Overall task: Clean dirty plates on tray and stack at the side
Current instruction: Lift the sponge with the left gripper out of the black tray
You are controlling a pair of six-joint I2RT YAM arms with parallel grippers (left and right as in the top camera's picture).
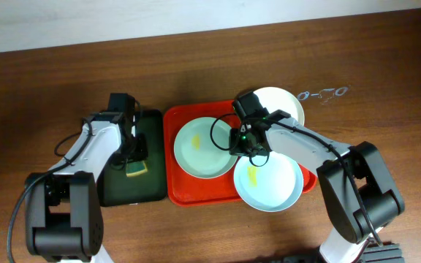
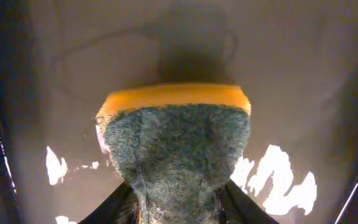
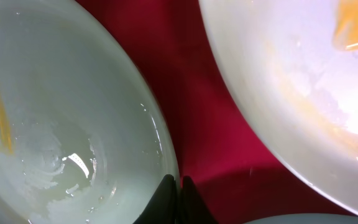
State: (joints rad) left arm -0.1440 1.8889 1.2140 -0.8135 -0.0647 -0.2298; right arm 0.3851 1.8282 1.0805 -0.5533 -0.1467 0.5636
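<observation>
The red tray [image 1: 172, 124] holds a mint plate [image 1: 199, 150] at its left, a cream-white plate [image 1: 283, 102] at the back right and a mint-blue plate [image 1: 272, 186] with a yellow smear at the front right. My right gripper [image 1: 242, 142] is shut on the left mint plate's right rim. In the right wrist view its fingers [image 3: 179, 190] pinch that rim, with the plate [image 3: 55, 124] wet and yellow-smeared. My left gripper [image 1: 134, 155] is closing on a sponge [image 2: 176, 143] with a green scouring face and yellow foam.
A dark green tray [image 1: 119, 191] lies left of the red tray, under my left gripper and the sponge [image 1: 135, 170]. Its wet surface [image 2: 303, 74] fills the left wrist view. Red tray floor [image 3: 197, 93] shows between two plates. Glasses [image 1: 324, 93] lie on the table at the back right.
</observation>
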